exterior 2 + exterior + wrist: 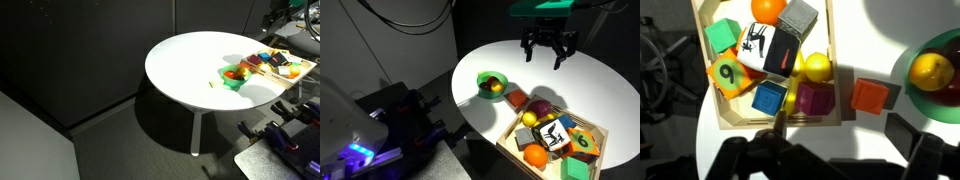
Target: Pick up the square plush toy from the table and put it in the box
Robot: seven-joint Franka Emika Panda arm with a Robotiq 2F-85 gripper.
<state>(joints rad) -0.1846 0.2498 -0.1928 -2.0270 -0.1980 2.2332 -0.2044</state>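
The square plush toy [765,45], white with black markings, lies inside the light-wood box [750,122] among other toys. It also shows in an exterior view [557,133], in the box [513,125] at the near edge of the round white table [510,55]. My gripper [548,50] hangs above the table, close to the box, open and empty. In the wrist view its dark fingers [840,150] frame bare tabletop below the box. The box also shows at the table's right edge in an exterior view [282,66].
A red block [870,95] sits on the table beside the box. A green bowl [940,45] holding a yellow fruit stands further off, also seen in both exterior views [492,85] [235,77]. The box holds a blue cube [770,98], a magenta cube [815,98] and a numbered orange cube [730,75].
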